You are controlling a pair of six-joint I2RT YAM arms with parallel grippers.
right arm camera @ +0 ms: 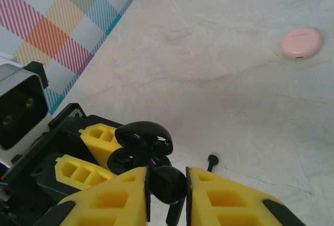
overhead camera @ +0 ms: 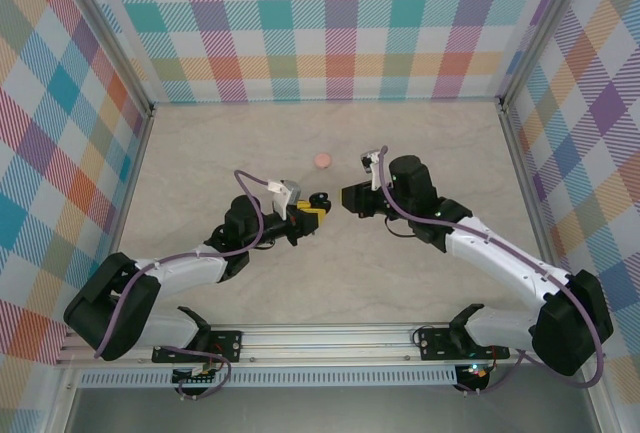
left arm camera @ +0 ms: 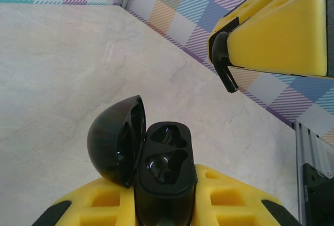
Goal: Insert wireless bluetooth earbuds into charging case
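Note:
My left gripper (left arm camera: 166, 197) is shut on the black charging case (left arm camera: 166, 166), which it holds off the table with its lid (left arm camera: 116, 141) swung open to the left. Both sockets look hollow. My right gripper (right arm camera: 168, 192) is shut on a glossy black earbud (right arm camera: 168, 183), stem pointing down, just in front of the open case (right arm camera: 140, 143). In the left wrist view that earbud's stem (left arm camera: 224, 65) pokes out of the right fingers (left arm camera: 276, 33) at upper right. Another small black stemmed earbud (right arm camera: 212, 160) lies on the table beside the right finger. From above, the grippers (overhead camera: 308, 215) (overhead camera: 347, 198) face each other at mid-table.
A round pink case (overhead camera: 323, 160) lies shut on the marble tabletop behind both grippers, also far right in the right wrist view as the pink case (right arm camera: 301, 42). Checked walls enclose the table on three sides; a metal rail (overhead camera: 330, 338) runs along the near edge.

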